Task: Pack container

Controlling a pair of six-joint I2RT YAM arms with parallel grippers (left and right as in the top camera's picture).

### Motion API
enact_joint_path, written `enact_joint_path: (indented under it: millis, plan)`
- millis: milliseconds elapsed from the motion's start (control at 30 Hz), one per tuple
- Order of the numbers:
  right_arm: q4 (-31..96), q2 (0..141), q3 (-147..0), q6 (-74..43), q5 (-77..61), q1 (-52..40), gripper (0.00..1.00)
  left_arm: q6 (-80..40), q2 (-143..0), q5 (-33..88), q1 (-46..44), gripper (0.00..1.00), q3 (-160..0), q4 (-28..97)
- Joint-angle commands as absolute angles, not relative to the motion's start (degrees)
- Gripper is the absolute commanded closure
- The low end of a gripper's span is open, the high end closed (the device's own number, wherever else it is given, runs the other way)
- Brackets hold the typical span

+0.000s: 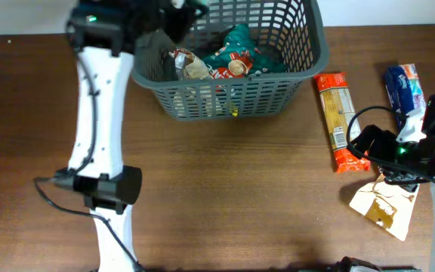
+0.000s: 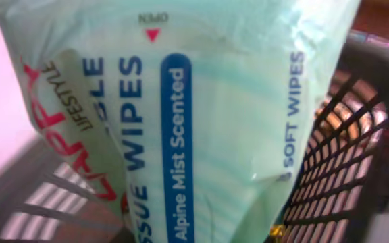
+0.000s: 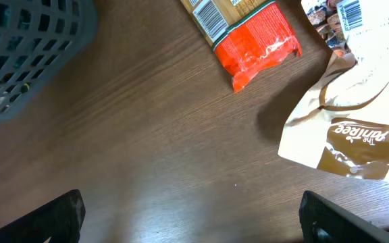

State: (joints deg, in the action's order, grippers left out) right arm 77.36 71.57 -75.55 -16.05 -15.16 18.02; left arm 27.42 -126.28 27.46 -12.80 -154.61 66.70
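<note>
The brown wooden table [image 1: 225, 189] carried the basket [image 1: 278, 94] at its far edge, near the middle. The basket was dark grey plastic with lattice-slotted walls and a flared rim, and it held a teal packet [image 1: 240, 45] and some red-and-white ones. The left arm [image 1: 100, 113] reached over the basket's left rim. The left gripper [image 1: 168, 19] held a pale green pack of wipes [image 2: 201, 121] well above the basket floor (its fingers were hidden behind the pack). The right gripper [image 3: 194, 219] hung over bare table with its jaws spread wide and nothing between them. Near it lay a long orange packet [image 1: 337, 121], a beige pouch [image 1: 384, 202] and a blue packet [image 1: 405, 87].
</note>
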Motion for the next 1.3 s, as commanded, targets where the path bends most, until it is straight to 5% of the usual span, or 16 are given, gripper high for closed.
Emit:
enact_joint_path:
  millis: [0, 700, 767, 833, 867, 933, 1267]
  plan:
    - [77.4, 71.4, -76.8, -15.9, -15.9, 18.4, 0.01, 26.5, -126.2, 22.2, -13.7, 0.98, -150.7, 65.1]
    - [79.5, 71.4, -76.8, -15.9, -15.9, 18.4, 0.01, 24.7, -135.3, 19.2, -15.3, 0.96, -145.0, 64.9]
    - [79.7, 71.4, -76.8, -15.9, -15.9, 18.4, 0.01, 24.7, -135.5, 19.2, -15.6, 0.83, -145.0, 64.8]
    - [79.9, 71.4, -76.8, -15.9, -15.9, 18.4, 0.01, 24.2, -135.5, 19.2, -15.8, 0.51, -145.0, 64.6]
    - [80.0, 71.4, -76.8, -15.8, -15.9, 18.4, 0.01, 23.3, -135.5, 19.0, -15.8, 0.2, -145.0, 64.3]
    - [80.0, 71.4, -76.8, -15.3, -15.9, 18.4, 0.01, 22.5, -135.5, 19.0, -15.8, 0.01, -145.3, 64.3]
    - [75.9, 71.4, -76.8, -13.5, -10.4, 18.4, 0.01, 19.7, -133.0, 12.7, -14.6, 0.01, -158.3, 74.1]
